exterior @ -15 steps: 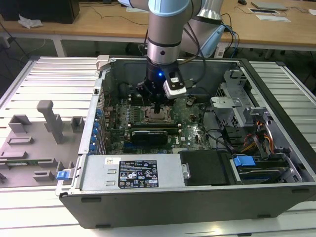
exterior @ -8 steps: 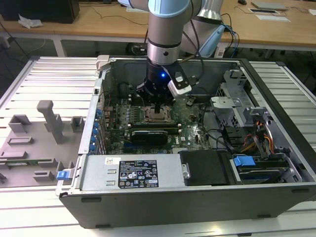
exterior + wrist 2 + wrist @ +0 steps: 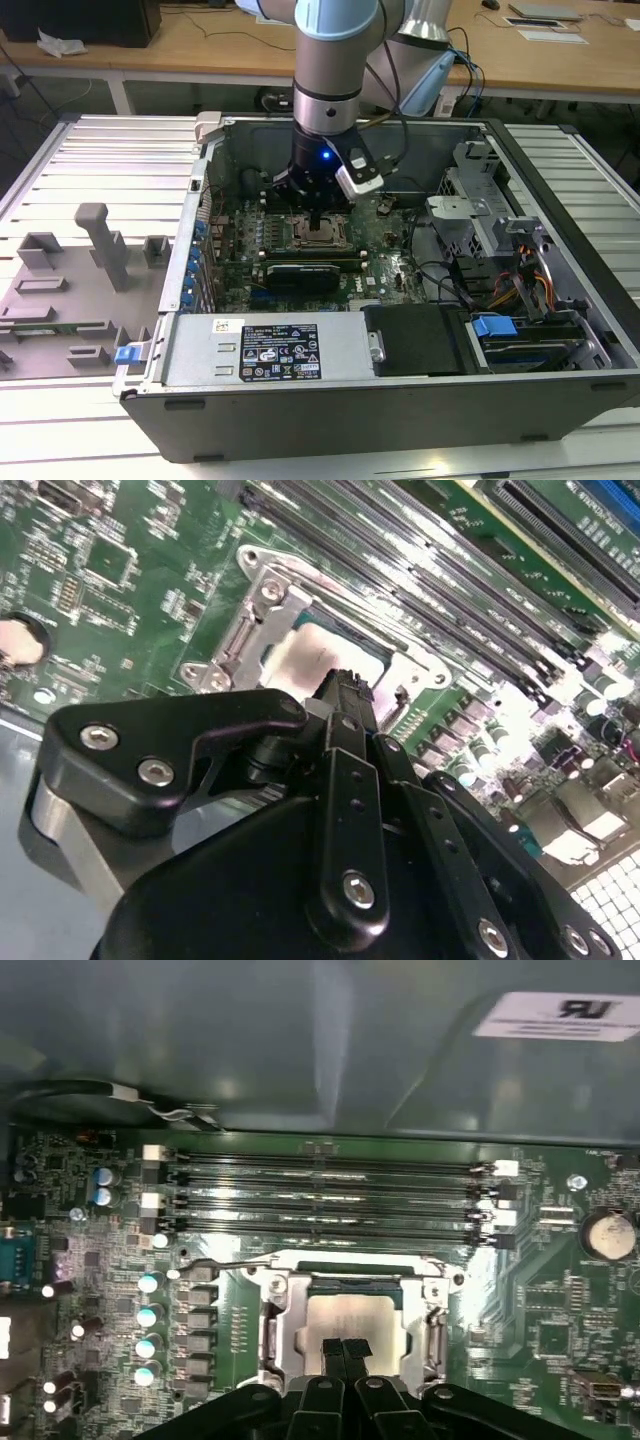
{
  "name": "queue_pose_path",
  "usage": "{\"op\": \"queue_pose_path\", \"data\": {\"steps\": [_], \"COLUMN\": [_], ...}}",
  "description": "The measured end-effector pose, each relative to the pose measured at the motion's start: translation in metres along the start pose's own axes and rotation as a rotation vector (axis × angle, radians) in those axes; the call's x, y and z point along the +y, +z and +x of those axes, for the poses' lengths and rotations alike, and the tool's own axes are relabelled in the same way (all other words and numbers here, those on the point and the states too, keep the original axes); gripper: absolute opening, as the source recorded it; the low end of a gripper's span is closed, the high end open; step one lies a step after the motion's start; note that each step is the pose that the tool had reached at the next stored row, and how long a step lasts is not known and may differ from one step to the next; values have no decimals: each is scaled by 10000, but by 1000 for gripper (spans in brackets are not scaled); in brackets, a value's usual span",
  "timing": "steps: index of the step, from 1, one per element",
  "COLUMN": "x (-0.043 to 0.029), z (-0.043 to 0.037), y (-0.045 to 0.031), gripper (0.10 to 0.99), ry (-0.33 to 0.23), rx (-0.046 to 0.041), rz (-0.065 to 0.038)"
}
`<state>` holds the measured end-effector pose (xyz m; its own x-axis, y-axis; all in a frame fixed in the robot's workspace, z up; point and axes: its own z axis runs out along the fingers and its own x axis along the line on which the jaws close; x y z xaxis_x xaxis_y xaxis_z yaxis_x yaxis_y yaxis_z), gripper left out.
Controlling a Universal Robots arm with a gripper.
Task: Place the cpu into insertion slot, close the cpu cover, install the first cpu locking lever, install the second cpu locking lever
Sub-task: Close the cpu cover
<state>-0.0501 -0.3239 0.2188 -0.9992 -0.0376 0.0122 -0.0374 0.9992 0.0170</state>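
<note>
closest to the wrist cameras, the gripper (image 3: 345,1348) has its two black fingers pressed together with nothing between them. the tips hang right over the cpu (image 3: 345,1316); i cannot tell whether they touch its top.

the cpu sits in the socket on the board (image 3: 540,1300), lying flat with its pale metal top up. it is not quite square, one side is a little the longer. its edges line up with the cover (image 3: 285,1310), and one pair runs parallel to the memory slots (image 3: 330,1200). the cover lies down flat around the chip, whose top shows through the open middle. a thin wire lever (image 3: 225,1264) runs beside the cover on the side toward the slots; i cannot tell whether it is latched.

past the cover, the slots lie side by side, their long axes all one way. a round coin cell (image 3: 607,1232) sits on the board off to one side. beyond the slots rises a grey wall (image 3: 300,1050).

in the exterior view, the case (image 3: 300,415) lies open on a slatted table (image 3: 80,160). the labelled power supply (image 3: 270,350) runs along the case's nearest wall. farther in, the arm (image 3: 330,60) comes straight down to the socket. a grey fixture (image 3: 60,290) lies on the table at the exterior view's left. a wooden desk (image 3: 200,40) stands behind it all.
</note>
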Motion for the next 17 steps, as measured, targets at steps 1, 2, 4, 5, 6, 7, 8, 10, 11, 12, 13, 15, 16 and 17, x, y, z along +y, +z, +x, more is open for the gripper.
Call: {"op": "queue_pose_path", "data": {"steps": [1,2,4,5,6,7,8,10,11,12,13,15,16,17], "x": [1,2,3,5,5,5,7,7,7,6,6,6,6,5], "z": [33,54,106,144,164,189,211,228,229,229,230,230,230,230], "y": [5,7,14,24,40,50,56,76,88,92,96,113,134,134], "gripper": [106,106,106,106,106,106,106,106,106,106,106,106,106,106], "ry": [1,2,-1,2,-30,-100,-119,-172,-215,-230,-240,-250,-258,-258], "rx": [-5,-6,-14,-23,-34,-41,-46,-50,-49,-48,-48,-48,-47,-46], "rz": [1,2,3,2,0,2,0,1,1,1,2,1,3,4]}}
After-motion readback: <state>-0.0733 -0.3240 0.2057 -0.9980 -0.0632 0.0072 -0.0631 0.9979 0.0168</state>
